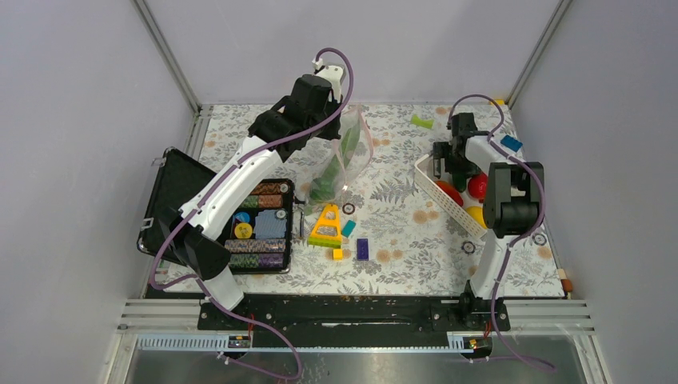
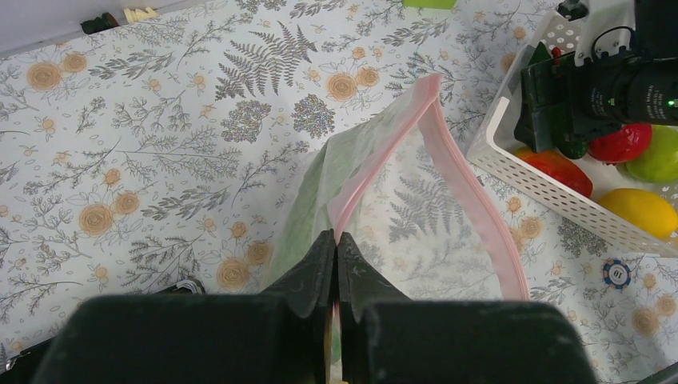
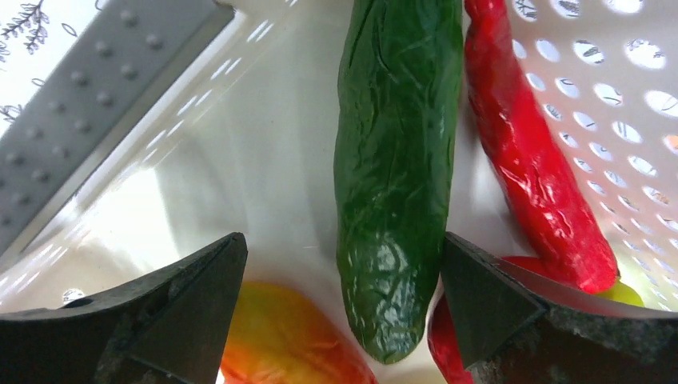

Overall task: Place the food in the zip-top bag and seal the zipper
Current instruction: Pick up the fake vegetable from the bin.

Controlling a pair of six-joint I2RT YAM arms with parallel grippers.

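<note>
The left fingers (image 2: 326, 262) pinch the pink zipper (image 2: 473, 204) of the bag (image 2: 408, 210), raised off the desk (image 2: 160, 120). The right fingers (image 3: 185, 308) hang spread, straddling the cucumber (image 3: 396, 144) in the basket (image 3: 240, 152).

The left gripper (image 2: 336, 244) pinches the pink zipper (image 2: 473, 204) at one end of the clear zip-top bag (image 2: 416, 232) (its mouth gapes above the floral tablecloth (image 2: 160, 144)). At right, a white slotted basket (image 2: 552, 196) holds red, green and yellow toy fruit (image 2: 644, 210).
</note>
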